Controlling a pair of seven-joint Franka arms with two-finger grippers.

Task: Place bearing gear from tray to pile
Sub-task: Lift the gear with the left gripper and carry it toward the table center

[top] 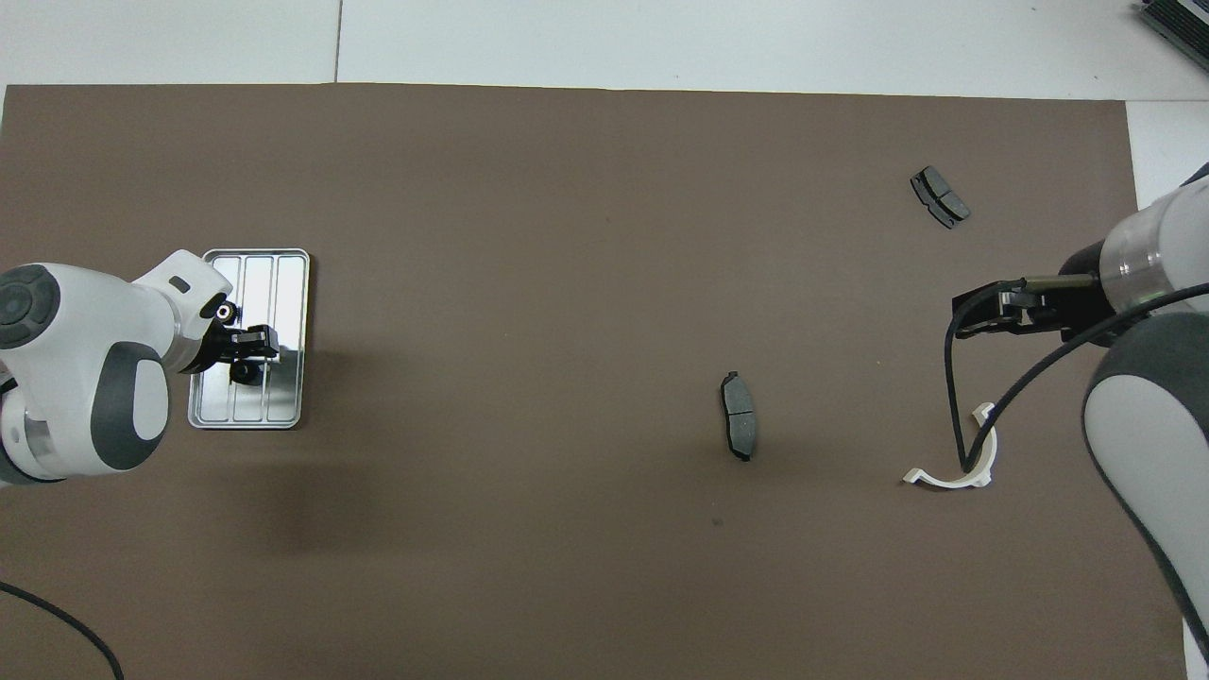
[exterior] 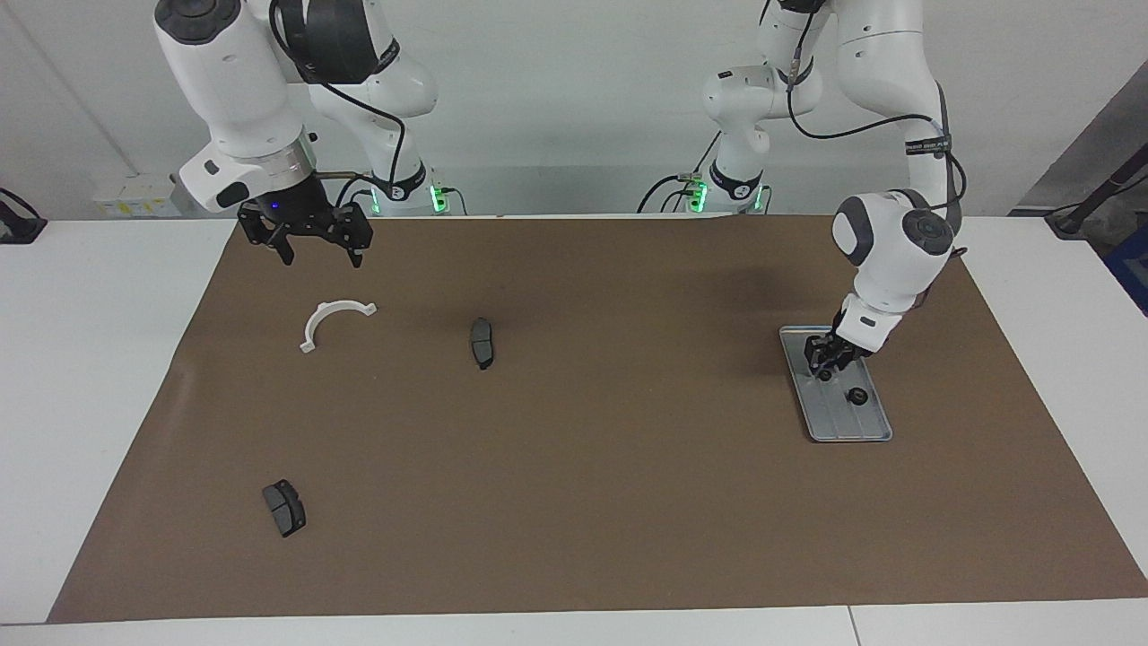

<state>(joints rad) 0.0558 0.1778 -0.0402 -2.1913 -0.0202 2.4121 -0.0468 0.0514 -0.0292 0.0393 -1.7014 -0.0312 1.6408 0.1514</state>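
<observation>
Examining the tray first, we found it flat on the brown mat, toward the left arm's end of the table, with two bearing gears in it. The left tool was down inside the tray at the end nearer the robots, its fingers set about one bearing gear and partly drawn in. We could not tell whether they had yet clamped it. The second gear lay loose just beside it, a little farther from the robots and apart from the fingers.

The right tool waited in the air near the right arm's end of the table, above the mat, fingers spread and holding nothing.

The pile was a loose spread toward the right arm's end: a white half-ring bracket, a brake pad toward the table's middle, and another brake pad near the table's front edge.

In our judgement the step in hand was the grasp. It would be done well by centring the fingers on the gear, closing fully before any lift, and rising straight so that the neighbouring gear and the tray rim were not disturbed.

From overhead the left arm's wrist covered part of the tray and the fingertips merged with the dark gear. Contact could not be confirmed there. The gears' teeth were too small to make out.
</observation>
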